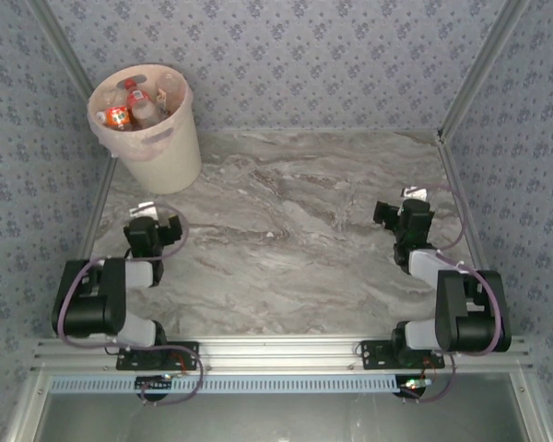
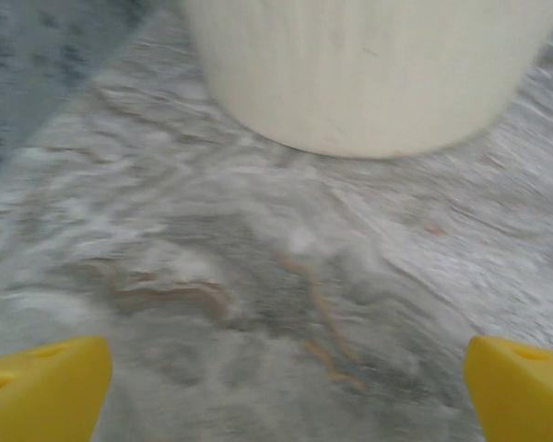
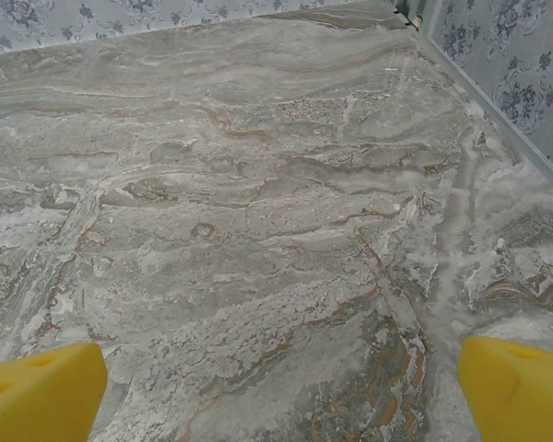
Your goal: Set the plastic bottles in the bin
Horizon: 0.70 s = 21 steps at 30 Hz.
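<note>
- Cream bin (image 1: pixel 157 152) stands far left; plastic bottles (image 1: pixel 129 109) lie inside it; I judge loading complete;
- my left gripper (image 2: pixel 286 391) faces it, jaws apart, empty; my right gripper (image 3: pixel 281 391), near right, likewise.

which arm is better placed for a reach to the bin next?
Left. The left end effector is open and near the bin, whose wall stands straight ahead in its wrist view. The right end effector is across the table, by the right wall.
</note>
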Available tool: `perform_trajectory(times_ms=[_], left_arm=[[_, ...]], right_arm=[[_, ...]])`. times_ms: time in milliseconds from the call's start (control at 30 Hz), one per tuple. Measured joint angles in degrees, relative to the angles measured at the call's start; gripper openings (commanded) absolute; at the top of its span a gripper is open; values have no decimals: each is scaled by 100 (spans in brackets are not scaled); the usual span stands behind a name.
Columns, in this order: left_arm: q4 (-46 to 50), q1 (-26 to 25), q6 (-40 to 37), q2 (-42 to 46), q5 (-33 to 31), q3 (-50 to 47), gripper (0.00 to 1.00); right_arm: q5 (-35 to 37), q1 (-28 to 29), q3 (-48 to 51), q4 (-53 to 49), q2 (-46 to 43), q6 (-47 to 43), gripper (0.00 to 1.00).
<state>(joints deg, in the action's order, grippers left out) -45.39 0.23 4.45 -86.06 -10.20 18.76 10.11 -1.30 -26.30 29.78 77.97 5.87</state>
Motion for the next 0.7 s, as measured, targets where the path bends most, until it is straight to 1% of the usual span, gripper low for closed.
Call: perform_trajectory(times_ms=[67,100,267,400,533,633,700], left_arm=[[24,-186,-105,-186,13,101,98],[-28,-232,-98,-216,-92,133,98],[-168,-195,-76,-212,-527,267,98],[-179,-195,-76,-212,-638,275,98],[-179,-195,-76,-212,-702,275,98],[-179,-195,-76,-212,-719,275,98],[-179,-195,-76,-212,-721,275,98]], right_arm=[[-74,-35,68,162,39,-37,100],[-116,-52,98,249,63,-39,100],[-319,-87,409,916,188,-118,100],[-527,-87,938,1875,413,-260,100],[-761,-81,1390,3012,1064,-363,100],[-833,-83,1445,3139,1161,-400,100],[-896,-83,1257,3016,1154,-402,100]])
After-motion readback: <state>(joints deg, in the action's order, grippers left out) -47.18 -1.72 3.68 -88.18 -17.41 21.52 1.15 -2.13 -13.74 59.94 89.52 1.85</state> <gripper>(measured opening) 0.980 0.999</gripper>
